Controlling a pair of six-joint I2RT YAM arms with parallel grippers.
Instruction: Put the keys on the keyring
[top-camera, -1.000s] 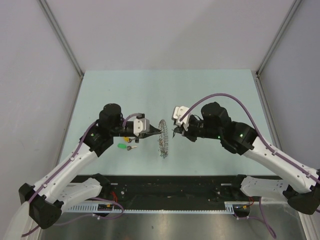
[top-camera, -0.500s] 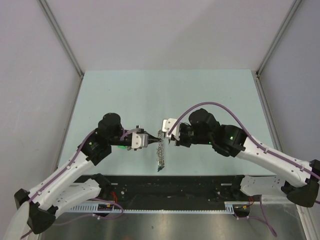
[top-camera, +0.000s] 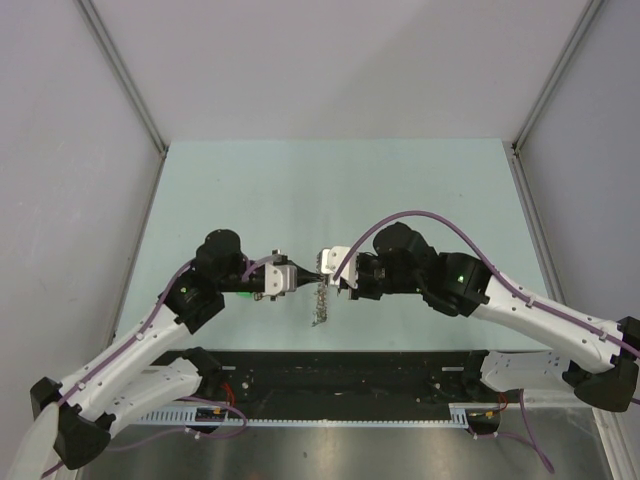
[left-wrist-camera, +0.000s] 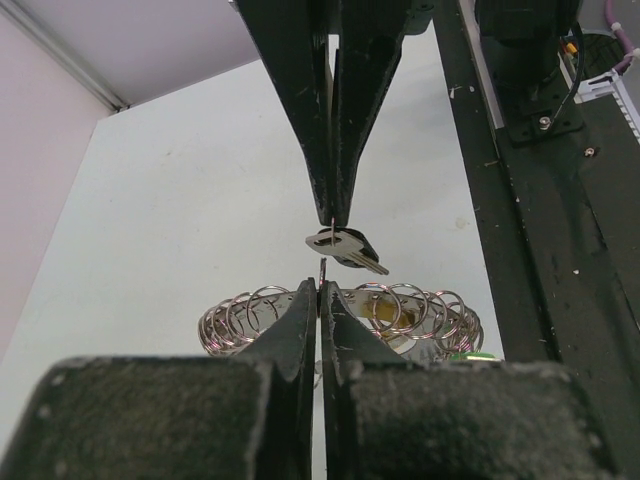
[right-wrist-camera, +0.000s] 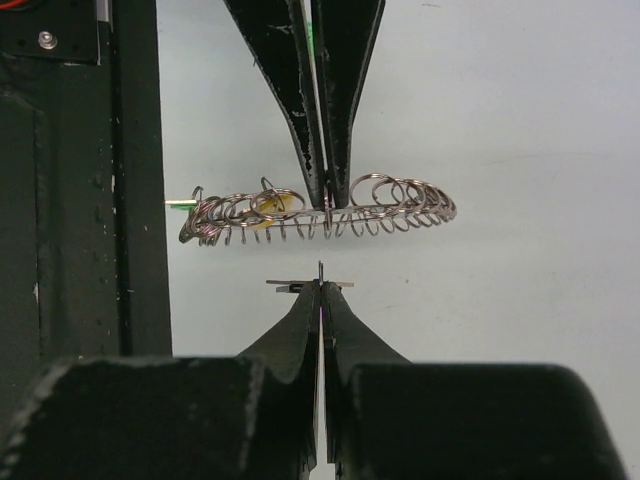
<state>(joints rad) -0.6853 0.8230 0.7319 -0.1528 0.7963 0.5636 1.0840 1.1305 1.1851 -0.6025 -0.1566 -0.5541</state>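
The keyring (top-camera: 320, 303) is a long chain of small metal rings; it hangs down from my left gripper (top-camera: 309, 282), which is shut on one of its rings. In the left wrist view the left gripper (left-wrist-camera: 322, 287) pinches a thin ring seen edge-on, with the ring chain (left-wrist-camera: 250, 315) curving behind it. My right gripper (top-camera: 330, 281) faces it tip to tip, shut on a small key (left-wrist-camera: 345, 249) with a dark head. From the right wrist, the right gripper (right-wrist-camera: 320, 286) holds that key (right-wrist-camera: 296, 285) edge-on, just short of the keyring (right-wrist-camera: 400, 212). A yellow key (right-wrist-camera: 272, 205) lies on the table, seen through the rings.
A green key (top-camera: 243, 293) lies on the pale green table (top-camera: 400, 190) under the left wrist. The black rail (top-camera: 350, 370) with both arm bases runs along the near edge, close below the grippers. Grey walls stand on both sides.
Both grippers have moved toward the near edge and closer together, now almost tip to tip. The keyring travelled with the left gripper. Both stayed shut.
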